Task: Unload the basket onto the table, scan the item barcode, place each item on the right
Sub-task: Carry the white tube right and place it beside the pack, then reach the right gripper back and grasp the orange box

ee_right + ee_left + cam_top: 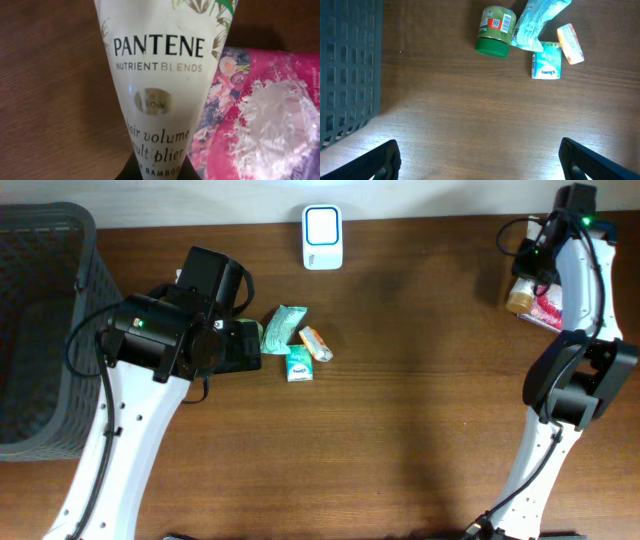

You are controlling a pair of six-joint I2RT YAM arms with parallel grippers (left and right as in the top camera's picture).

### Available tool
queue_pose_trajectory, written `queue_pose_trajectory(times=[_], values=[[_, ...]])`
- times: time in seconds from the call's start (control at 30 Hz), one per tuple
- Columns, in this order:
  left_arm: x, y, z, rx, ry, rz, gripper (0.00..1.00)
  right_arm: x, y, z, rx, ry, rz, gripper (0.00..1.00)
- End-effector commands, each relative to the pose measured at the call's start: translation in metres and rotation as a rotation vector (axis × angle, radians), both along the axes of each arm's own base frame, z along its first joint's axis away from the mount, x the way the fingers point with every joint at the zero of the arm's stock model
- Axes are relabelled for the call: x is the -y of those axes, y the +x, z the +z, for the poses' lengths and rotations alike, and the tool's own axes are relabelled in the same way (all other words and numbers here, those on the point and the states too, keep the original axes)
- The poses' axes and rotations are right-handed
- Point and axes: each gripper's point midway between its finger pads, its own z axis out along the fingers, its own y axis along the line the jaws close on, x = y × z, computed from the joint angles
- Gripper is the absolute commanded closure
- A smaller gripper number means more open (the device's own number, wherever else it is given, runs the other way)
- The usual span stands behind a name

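A white scanner (322,237) stands at the table's (400,410) far edge. Three items (teal pouch (284,328), orange packet (316,343), green-white pack (299,365)) lie clustered beside the left arm (150,340). A dark basket (40,330) occupies the left side.

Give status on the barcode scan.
Done: right end effector grips the Pantene tube. In hand: tube sits far from the white scanner, beside the pink package. To do: present its barcode; green jar, teal pouch, tissue pack and orange item lie below the open left end effector.
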Motion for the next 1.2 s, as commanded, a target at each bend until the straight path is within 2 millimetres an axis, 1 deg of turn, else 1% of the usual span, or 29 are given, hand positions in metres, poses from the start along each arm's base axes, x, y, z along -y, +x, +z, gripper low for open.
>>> queue_pose_trajectory(times=[0.0,0.03,0.07,0.13,0.2,0.27,0.33,0.37,0.4,0.47,0.5,0.53,0.57,0.63,0.67,0.7,0.73,0.77,0.8,0.83,0.87,0.9,0.93,0.97,1.03,1.07,1.1,1.13,1.17], values=[[-0.002,0.0,0.001,0.004,0.009,0.003,0.01,0.003,-0.007,-0.029,-0.023,0.066,0.003,0.96],[-0.002,0.0,0.001,0.004,0.01,0.003,0.01,0.005,-0.01,-0.038,-0.032,0.069,-0.003,0.96],[-0.002,0.0,0.001,0.004,0.009,0.003,0.01,0.006,-0.014,-0.053,-0.045,0.071,-0.006,0.96],[-0.002,0.0,0.001,0.004,0.01,0.003,0.01,0.016,-0.021,-0.06,-0.077,0.013,-0.032,0.96],[-0.002,0.0,0.001,0.004,0.01,0.003,0.01,0.052,-0.038,-0.053,-0.137,-0.147,-0.115,0.96],[-0.002,0.0,0.001,0.004,0.01,0.003,0.01,0.081,-0.056,-0.042,-0.156,-0.183,-0.183,0.96],[-0.002,0.0,0.001,0.004,0.009,0.003,0.01,0.094,-0.067,-0.036,-0.147,-0.141,-0.211,0.96],[-0.002,0.0,0.001,0.004,0.01,0.003,0.01,0.095,-0.068,-0.033,-0.13,-0.104,-0.211,0.96],[-0.002,0.0,0.001,0.004,0.01,0.003,0.01,0.094,-0.067,-0.031,-0.112,-0.072,-0.207,0.94],[-0.002,0.0,0.001,0.004,0.01,0.003,0.01,0.093,-0.066,-0.018,-0.076,-0.041,-0.203,0.72],[-0.002,0.0,0.001,0.004,0.01,0.003,0.01,0.093,-0.066,-0.01,-0.064,-0.046,-0.204,0.44],[-0.002,0.0,0.001,0.004,0.01,0.003,0.01,0.093,-0.065,0.001,-0.045,-0.054,-0.205,0.01],[-0.002,0.0,0.001,0.004,0.01,0.003,0.01,0.093,-0.064,0.018,-0.01,-0.061,-0.217,0.01],[-0.002,0.0,0.001,0.004,0.01,0.003,0.01,0.088,-0.067,0.071,0.088,-0.058,-0.263,0.01],[-0.002,0.0,0.001,0.004,0.01,0.003,0.01,0.079,-0.068,0.092,0.134,-0.03,-0.245,0.01],[-0.002,0.0,0.001,0.004,0.01,0.003,0.01,0.059,-0.066,0.117,0.2,0.045,-0.194,0.01],[-0.002,0.0,0.001,0.004,0.01,0.003,0.01,0.025,-0.063,0.149,0.291,0.188,-0.098,0.01],[-0.002,0.0,0.001,0.004,0.01,0.003,0.01,-0.004,-0.064,0.17,0.347,0.306,-0.013,0.01],[-0.002,0.0,0.001,0.003,0.01,0.003,0.01,-0.036,-0.066,0.187,0.389,0.427,0.109,0.01],[-0.002,0.0,0.001,0.004,0.01,0.003,0.01,-0.067,-0.069,0.197,0.408,0.523,0.222,0.01],[-0.002,0.0,0.001,0.004,0.01,0.003,0.01,-0.091,-0.073,0.2,0.404,0.584,0.315,0.0],[-0.002,0.0,0.001,0.004,0.01,0.003,0.01,-0.128,-0.081,0.191,0.351,0.605,0.459,0.13],[-0.002,0.0,0.001,0.004,0.01,0.003,0.01,-0.144,-0.084,0.185,0.325,0.602,0.524,0.29],[-0.002,0.0,0.001,0.004,0.01,0.003,0.01,-0.165,-0.089,0.178,0.291,0.601,0.607,0.36],[-0.002,0.0,0.001,0.004,0.01,0.003,0.01,-0.206,-0.095,0.157,0.206,0.597,0.718,0.36],[-0.002,0.0,0.001,0.004,0.01,0.003,0.01,-0.231,-0.099,0.143,0.158,0.598,0.766,0.36],[-0.002,0.0,0.001,0.004,0.01,0.003,0.01,-0.268,-0.106,0.123,0.106,0.598,0.841,0.36],[-0.002,0.0,0.001,0.004,0.01,0.003,0.01,-0.288,-0.109,0.114,0.091,0.604,0.886,0.36],[-0.002,0.0,0.001,0.004,0.01,0.003,0.01,-0.317,-0.113,0.1,0.082,0.605,0.952,0.37]])
